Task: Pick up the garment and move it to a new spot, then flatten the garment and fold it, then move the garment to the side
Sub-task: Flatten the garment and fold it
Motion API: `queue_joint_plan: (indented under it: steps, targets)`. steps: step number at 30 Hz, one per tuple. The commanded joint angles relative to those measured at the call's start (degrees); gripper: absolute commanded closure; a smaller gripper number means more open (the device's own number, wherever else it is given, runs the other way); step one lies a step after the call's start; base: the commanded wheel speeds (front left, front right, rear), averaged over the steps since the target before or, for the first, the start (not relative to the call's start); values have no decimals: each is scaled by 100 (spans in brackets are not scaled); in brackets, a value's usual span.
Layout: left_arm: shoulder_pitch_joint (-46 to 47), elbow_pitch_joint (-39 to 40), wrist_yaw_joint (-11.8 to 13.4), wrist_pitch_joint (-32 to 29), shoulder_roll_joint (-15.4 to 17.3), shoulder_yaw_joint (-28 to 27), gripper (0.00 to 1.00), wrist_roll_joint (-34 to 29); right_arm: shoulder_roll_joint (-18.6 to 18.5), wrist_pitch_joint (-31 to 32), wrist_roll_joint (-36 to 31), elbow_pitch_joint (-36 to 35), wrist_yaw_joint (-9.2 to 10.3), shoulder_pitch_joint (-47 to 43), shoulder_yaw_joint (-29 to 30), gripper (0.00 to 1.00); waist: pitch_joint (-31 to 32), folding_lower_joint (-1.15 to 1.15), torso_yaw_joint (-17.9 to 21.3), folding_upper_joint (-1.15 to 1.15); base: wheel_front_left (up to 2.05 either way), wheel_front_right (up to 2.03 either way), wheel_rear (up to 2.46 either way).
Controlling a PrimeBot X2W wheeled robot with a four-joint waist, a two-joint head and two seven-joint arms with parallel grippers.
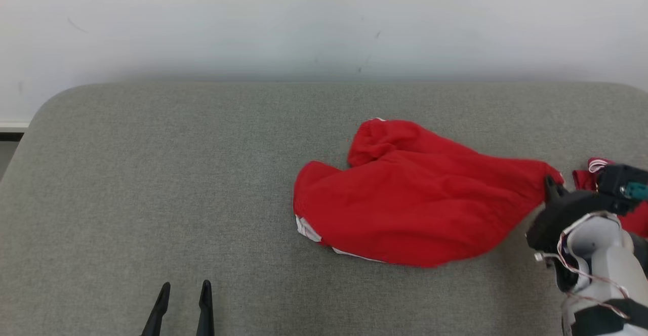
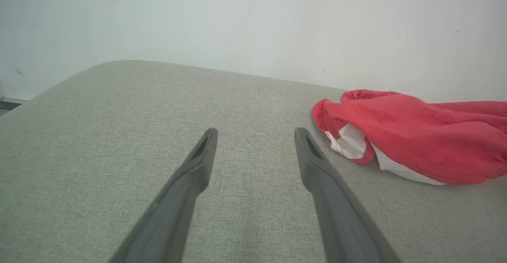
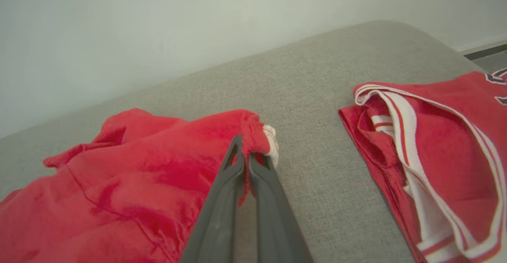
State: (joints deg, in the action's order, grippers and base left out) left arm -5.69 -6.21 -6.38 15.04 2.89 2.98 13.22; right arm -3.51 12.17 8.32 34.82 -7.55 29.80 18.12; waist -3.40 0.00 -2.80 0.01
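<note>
Head view: the red garment (image 1: 405, 199) lies crumpled right of centre on the tabletop (image 1: 152, 174). Left wrist view: the left end effector (image 2: 255, 132) stands wide, empty. Right wrist view: the right end effector (image 3: 246, 152) pinches the garment's edge thinly; a pull could slip it free.

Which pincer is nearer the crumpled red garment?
Right. The right pincer is shut on the crumpled red garment at its right edge. The left pincer stands open over the grey fabric surface, well off to the garment's left.
</note>
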Motion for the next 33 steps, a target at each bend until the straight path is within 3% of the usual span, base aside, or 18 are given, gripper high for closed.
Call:
queue_joint_plan:
  steps: [1,4,5,6,14,23,28,33]
  targets:
    - [49,-15,15,17,-2,16,0,20,33,69,-216,-98,13,-198,149,100,28,0,10,-1,0,0,0]
    - [43,-41,12,17,-2,60,0,3,48,260,-472,-226,13,-454,399,100,88,0,10,-1,0,0,0]
    - [31,-49,10,17,-2,66,0,-4,54,328,-510,-265,13,-538,449,63,109,0,9,-1,0,0,0]
    - [18,-59,9,17,-2,77,0,-10,61,411,-457,-266,13,-629,456,0,133,0,4,-1,0,0,0]
    - [-136,-79,-5,17,-2,81,0,-33,60,609,134,-596,13,-1328,137,0,316,0,-26,-1,0,0,0]
    - [-271,-20,28,17,-1,15,0,1,62,422,233,-2264,13,-2481,-560,0,487,0,75,-1,0,0,0]
    - [-306,-14,26,17,-2,-31,0,-2,61,47,-82,-3109,13,-3036,-955,0,543,0,143,-1,0,0,0]
    - [-304,-36,24,17,-1,-65,0,-1,63,-750,-144,-3547,13,-3388,-1333,0,576,0,192,-1,0,0,0]
